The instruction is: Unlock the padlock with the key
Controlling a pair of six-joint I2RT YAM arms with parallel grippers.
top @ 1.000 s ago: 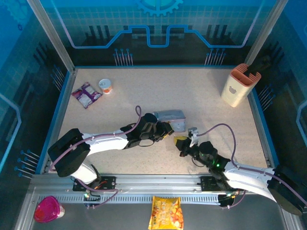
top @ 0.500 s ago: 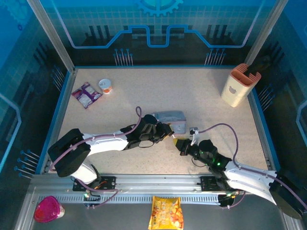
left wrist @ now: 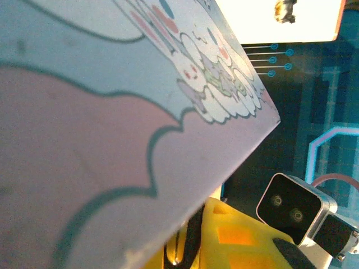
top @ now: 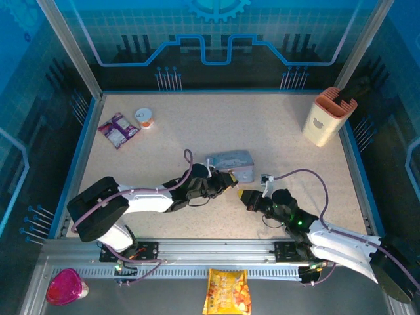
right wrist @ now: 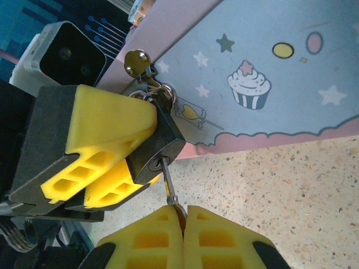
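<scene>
In the right wrist view the small black padlock (right wrist: 154, 151) hangs by its shackle from the latch of the pastel tin box (right wrist: 269, 73). My left gripper's yellow fingers (right wrist: 106, 140) are shut on the padlock's body. The slim metal key (right wrist: 168, 182) has its tip in the keyhole. My right gripper (right wrist: 183, 216) is shut on the key's head. From above, the left gripper (top: 226, 182) and right gripper (top: 248, 197) meet in front of the tin box (top: 230, 159). In the left wrist view the left gripper (left wrist: 190, 246) sits under the tin box (left wrist: 112, 112).
The tin box's latch is brass. An orange-and-cream holder (top: 325, 118) stands at the back right. A purple snack packet (top: 118, 129) and a small cup (top: 144, 117) lie at the back left. A yellow snack bag (top: 226, 292) and a pink bowl (top: 65, 287) sit off the table's front.
The tin box and my left gripper have hardly moved. My right gripper has turned at the padlock with the key.
</scene>
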